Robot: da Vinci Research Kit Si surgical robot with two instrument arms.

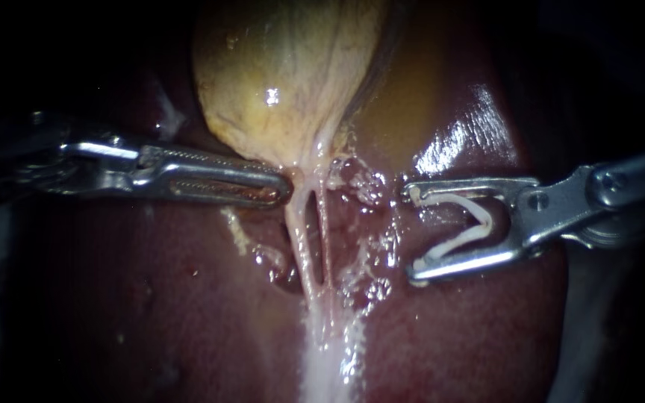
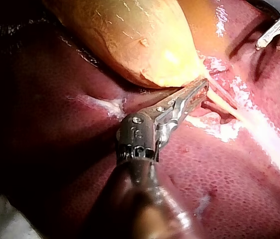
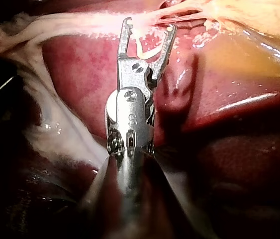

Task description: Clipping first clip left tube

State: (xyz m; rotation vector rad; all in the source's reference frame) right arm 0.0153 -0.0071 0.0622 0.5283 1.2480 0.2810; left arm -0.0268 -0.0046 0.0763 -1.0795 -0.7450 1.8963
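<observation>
The yellow gallbladder (image 1: 285,75) hangs over the dark red liver (image 1: 151,298). Below its neck run two pale tubes with a slit between them: the left tube (image 1: 298,242) and the right tube (image 1: 328,239). My left instrument (image 1: 287,186) comes in level, its long jaws shut on tissue at the gallbladder's neck; in the left wrist view (image 2: 203,88) the tips sit right under the gallbladder (image 2: 144,40). My right instrument (image 1: 414,231) holds a white V-shaped clip (image 1: 479,220) in its wide-spread jaws, a short way right of the tubes and not touching them. In the right wrist view (image 3: 148,25) the tubes (image 3: 179,15) lie just ahead.
Wet, shiny frayed tissue (image 1: 367,186) lies between the tubes and the right instrument's jaws. A white strand (image 1: 326,366) runs down from the tubes over the liver. The surroundings beyond the liver are dark.
</observation>
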